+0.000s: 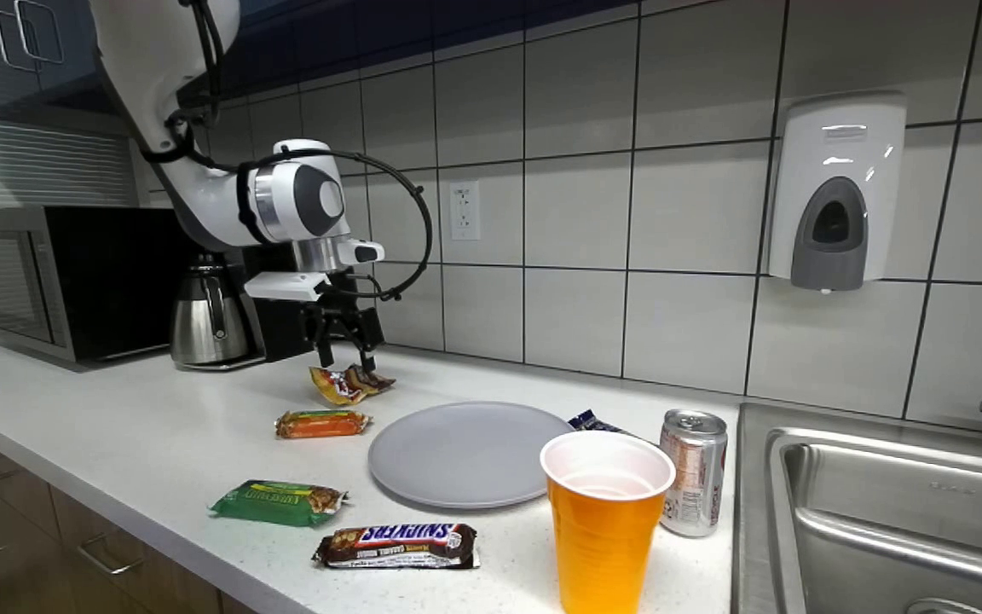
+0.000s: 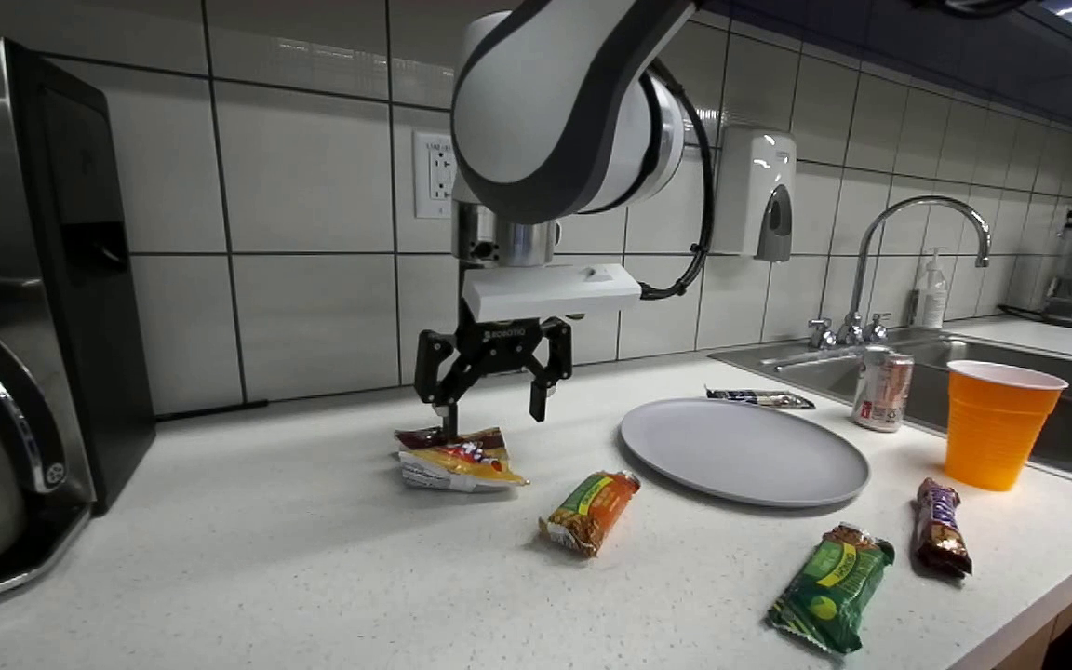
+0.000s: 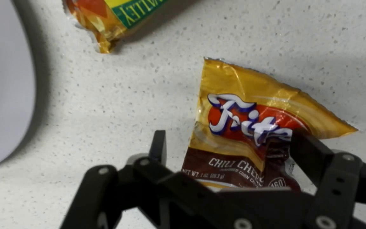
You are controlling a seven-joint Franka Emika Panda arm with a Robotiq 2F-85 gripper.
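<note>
**Fingers [image 3: 159,148] stand apart above a soft chip bag [image 3: 243,127]**

The fingers are spread wide and grasp nothing. In the wrist view, one finger overlaps the bag at about three o'clock from its middle; whether it touches the foil, I cannot tell. The other finger is at nine o'clock, beside the bag.

The chip bag lies crumpled on the tabletop [image 3: 113,105], under the fingers. I judge it as very light, soft and rather slippery, because the foil is shiny; its contents could break if squeezed hard. The better place to hold seems to be across the folded middle. The thin pointed corner at three o'clock would probably only bend.

Farther out, in the same view, the orange snack bar [image 3: 116,19] is at ten o'clock from the bag, and the plate [image 3: 2,86] at nine o'clock.
</note>
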